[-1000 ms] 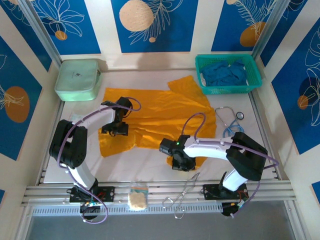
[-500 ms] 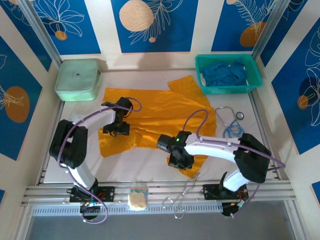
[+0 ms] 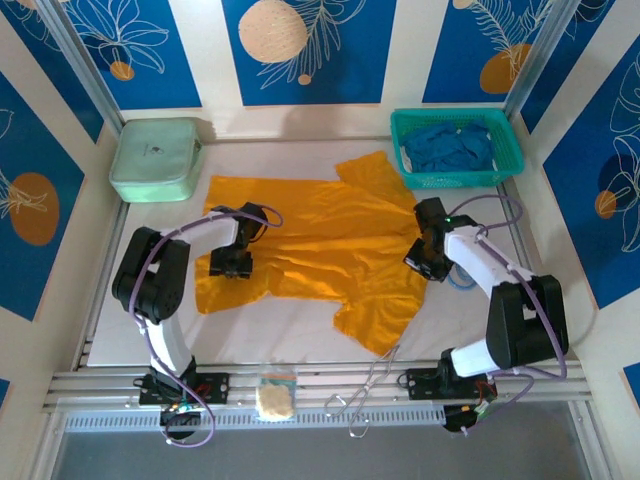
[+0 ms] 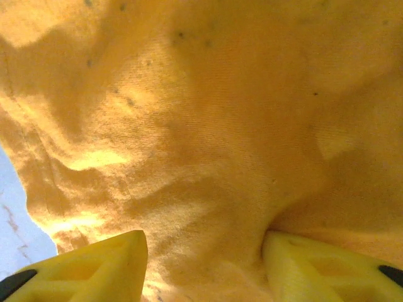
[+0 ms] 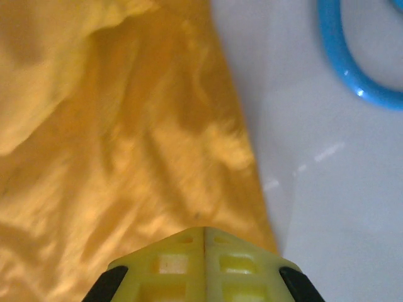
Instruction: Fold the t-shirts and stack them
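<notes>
A mustard-orange t-shirt [image 3: 320, 240] lies spread flat across the middle of the table. My left gripper [image 3: 231, 264] presses down on its left part. In the left wrist view the yellow fingers [image 4: 107, 264] stand apart, and a ridge of orange cloth [image 4: 208, 126] bunches between them at the left gripper [image 4: 204, 251]. My right gripper [image 3: 424, 264] sits at the shirt's right edge. The right wrist view shows the right gripper [image 5: 204, 229] shut, tips together over the cloth's edge [image 5: 126, 157], with nothing seen between them. Deep blue t-shirts [image 3: 448, 146] lie crumpled in the basket.
A teal mesh basket [image 3: 505, 150] stands at the back right and a mint pouch [image 3: 155, 158] at the back left. A stethoscope [image 3: 465, 250], with its blue tube [image 5: 352, 82], lies just right of the right gripper. Metal tongs [image 3: 370, 388] and a small tan pad [image 3: 275, 398] rest on the front rail.
My right arm has swung from the shirt's front middle to its right edge, staying shut. The shirt's front right flap now lies uncovered. My left gripper's fingers have drawn closer together on the cloth.
</notes>
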Robot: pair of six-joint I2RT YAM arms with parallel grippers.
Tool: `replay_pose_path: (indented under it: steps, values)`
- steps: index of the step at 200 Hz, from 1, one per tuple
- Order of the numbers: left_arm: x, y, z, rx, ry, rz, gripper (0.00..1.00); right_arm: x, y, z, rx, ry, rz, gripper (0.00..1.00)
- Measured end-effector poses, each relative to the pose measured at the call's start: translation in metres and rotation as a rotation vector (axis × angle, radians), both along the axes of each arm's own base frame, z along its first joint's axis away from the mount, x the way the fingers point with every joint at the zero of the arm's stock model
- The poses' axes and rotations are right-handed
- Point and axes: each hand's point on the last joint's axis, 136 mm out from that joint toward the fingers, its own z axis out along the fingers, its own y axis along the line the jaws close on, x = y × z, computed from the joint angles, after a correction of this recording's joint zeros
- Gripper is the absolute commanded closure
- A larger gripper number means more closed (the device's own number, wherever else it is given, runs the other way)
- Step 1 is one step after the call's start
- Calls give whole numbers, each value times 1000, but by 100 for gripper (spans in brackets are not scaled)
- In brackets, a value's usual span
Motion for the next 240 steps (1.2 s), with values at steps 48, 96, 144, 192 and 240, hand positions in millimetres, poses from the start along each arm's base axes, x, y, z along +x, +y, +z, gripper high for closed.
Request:
replay_pose_path:
  steps: [48, 96, 144, 192, 240]
  values:
    - [-20, 14, 0, 65, 69, 9, 49, 2, -8, -44, 59, 93, -37, 100]
    - [-28, 23, 2, 109, 102, 0, 45, 5, -10, -43, 65, 106, -105, 100]
    - [-26, 24, 4, 119, 104, -25, 32, -33, -26, -45, 39, 214, -266, 100]
    - [-22, 20, 8, 91, 84, -41, 24, -67, -30, -44, 13, 279, -316, 100]
    - [-12, 13, 28, 39, -11, -42, 22, -68, -35, -27, -13, 245, -244, 100]
